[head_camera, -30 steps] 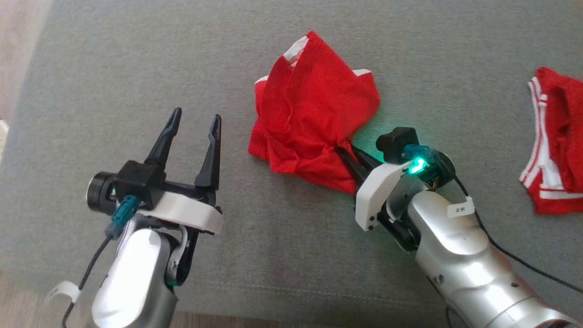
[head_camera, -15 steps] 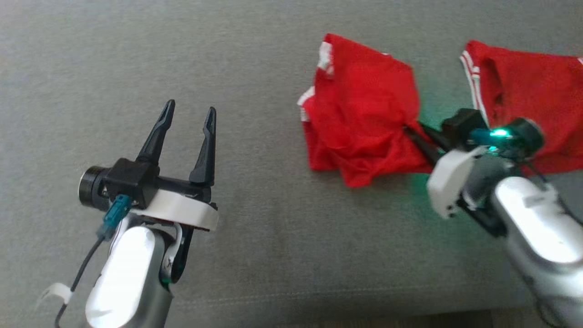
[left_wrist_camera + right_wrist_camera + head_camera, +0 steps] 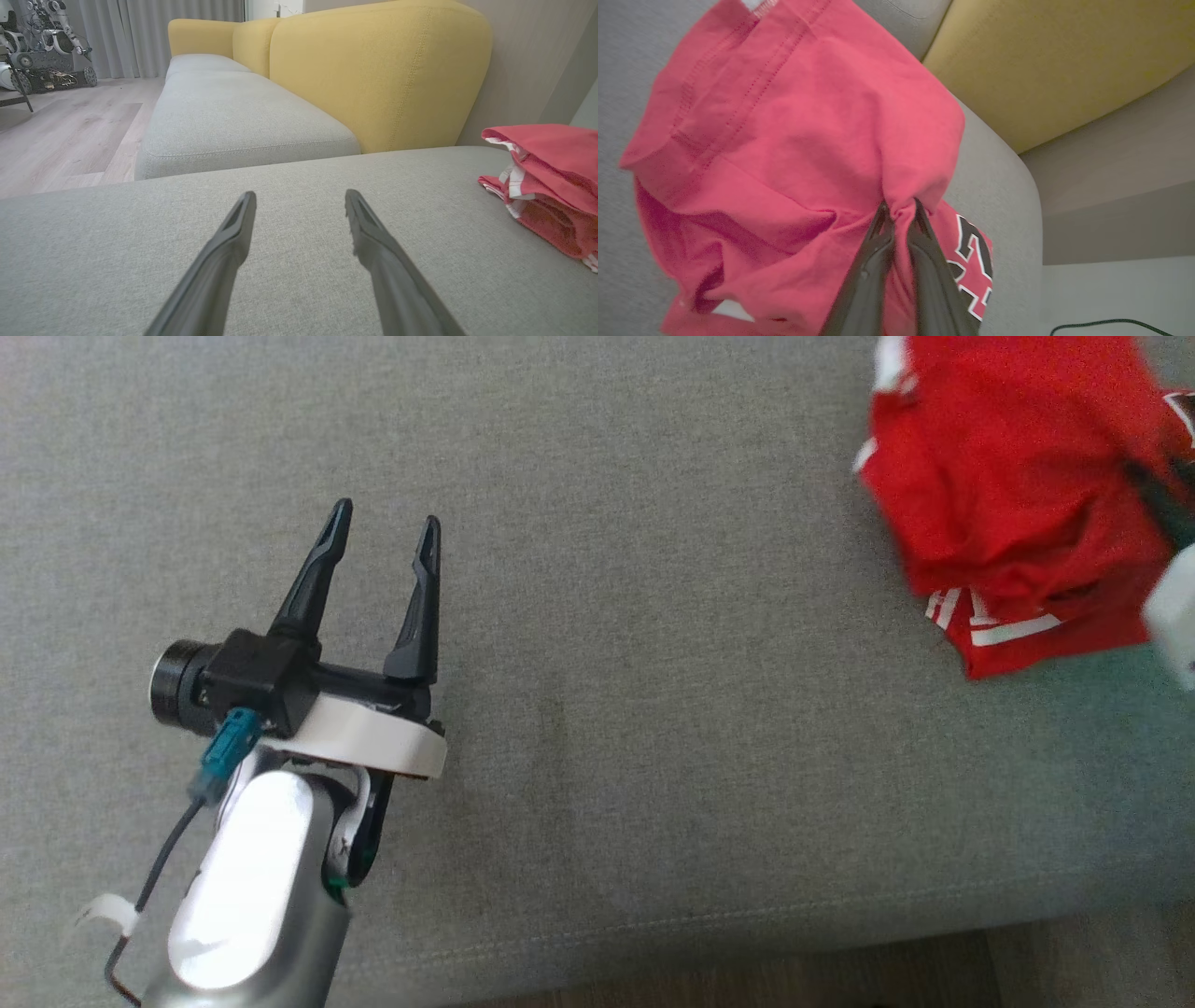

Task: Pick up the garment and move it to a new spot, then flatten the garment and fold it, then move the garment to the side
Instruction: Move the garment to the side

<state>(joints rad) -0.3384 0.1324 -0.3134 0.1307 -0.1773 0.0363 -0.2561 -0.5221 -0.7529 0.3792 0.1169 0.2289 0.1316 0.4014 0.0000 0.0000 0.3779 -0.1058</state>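
A crumpled red fabric garment (image 3: pixel 1008 495) is held up in the upper right of the head view, over another red garment on a grey fabric sofa seat (image 3: pixel 653 709). In the right wrist view, the right jaws are pressed together at centre frame, pinching a gathered fold of the garment (image 3: pixel 794 140). The left jaws stand spread and empty at the left of the head view, over the seat, well apart from the garment.

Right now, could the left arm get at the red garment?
Probably yes: the left gripper is open, with only bare cushion between it and the red garment, which the right gripper pinches.
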